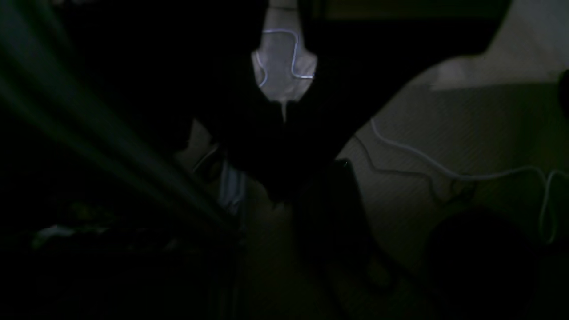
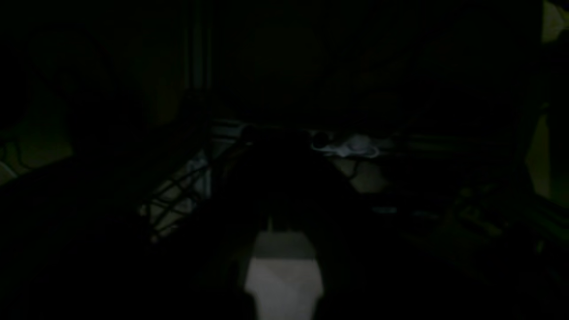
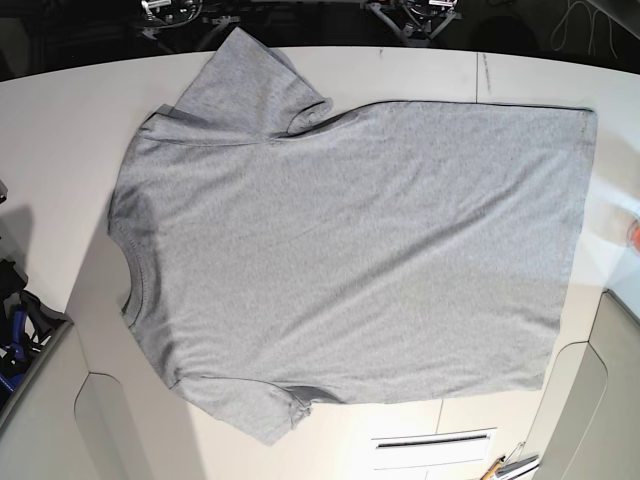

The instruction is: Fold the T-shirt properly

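Note:
The heather-grey T-shirt (image 3: 350,250) lies flat on the white table (image 3: 60,150), plain side up. Its neck (image 3: 130,270) points left and its hem (image 3: 575,240) right. One sleeve (image 3: 250,80) is at the far edge, the other (image 3: 250,405) at the near edge. No gripper shows in the base view. Both wrist views are very dark. My left gripper (image 1: 280,191) is a black silhouette whose jaws meet at the tip, holding nothing. My right gripper (image 2: 278,133) looks the same, over dim floor. The shirt is not in either wrist view.
Arm mounts stand past the table's far edge (image 3: 170,10) (image 3: 420,15). An orange object (image 3: 634,233) sits at the right edge. A white panel with a slot (image 3: 435,445) lies at the near edge. Cables (image 1: 444,173) trail over the floor in the left wrist view.

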Controlling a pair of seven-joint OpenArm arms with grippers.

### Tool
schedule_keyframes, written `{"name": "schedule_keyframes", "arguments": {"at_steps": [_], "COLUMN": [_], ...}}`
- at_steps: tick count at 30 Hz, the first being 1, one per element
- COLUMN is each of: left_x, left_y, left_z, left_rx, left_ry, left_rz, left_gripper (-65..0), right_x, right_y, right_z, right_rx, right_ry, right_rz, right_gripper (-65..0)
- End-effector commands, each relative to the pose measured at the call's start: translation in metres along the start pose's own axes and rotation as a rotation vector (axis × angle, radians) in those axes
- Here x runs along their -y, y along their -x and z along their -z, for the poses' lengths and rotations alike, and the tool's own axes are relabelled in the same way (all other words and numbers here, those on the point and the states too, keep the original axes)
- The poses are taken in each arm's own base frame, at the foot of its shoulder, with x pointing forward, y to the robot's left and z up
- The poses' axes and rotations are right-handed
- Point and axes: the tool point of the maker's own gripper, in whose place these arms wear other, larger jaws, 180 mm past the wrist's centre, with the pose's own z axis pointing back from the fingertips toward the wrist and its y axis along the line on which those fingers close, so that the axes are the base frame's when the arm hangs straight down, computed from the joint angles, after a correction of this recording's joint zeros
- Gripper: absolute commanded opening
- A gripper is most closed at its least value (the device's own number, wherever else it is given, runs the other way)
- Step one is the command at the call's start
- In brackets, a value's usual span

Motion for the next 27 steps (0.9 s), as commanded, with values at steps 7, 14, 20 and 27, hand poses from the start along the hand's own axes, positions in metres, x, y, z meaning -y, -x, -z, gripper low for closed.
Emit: {"name": "schedule_keyframes", "arguments": {"at_steps": [7, 14, 20, 27], "left_x": [-0.027, -0.05, -0.028, 0.005], "left_y": [0.052, 0.08, 0.07, 0.03], "left_z": [-0.029, -0.073, -0.121, -0.182], "left_rx": [-0.013, 0.021, 0.062, 0.151], "left_ry": [-0.03, -0.002, 0.2, 0.442], "left_rz": [0.035, 0.008, 0.005, -0.002], "left_gripper": [-65.0, -65.0, -65.0, -65.0], "right_x": [0.03, 0.039, 0.037, 0.041], "right_y": [0.019, 0.054, 0.039, -0.031], "right_z": [-0.026, -0.07, -0.117, -0.18], "right_rx": [0.029, 0.025, 0.118, 0.324], "right_ry": [0.024, -0.002, -0.041, -0.046], "right_rz": [-0.077, -0.137, -0.173, -0.092], "right_gripper": [-65.0, -65.0, -65.0, -65.0]}}
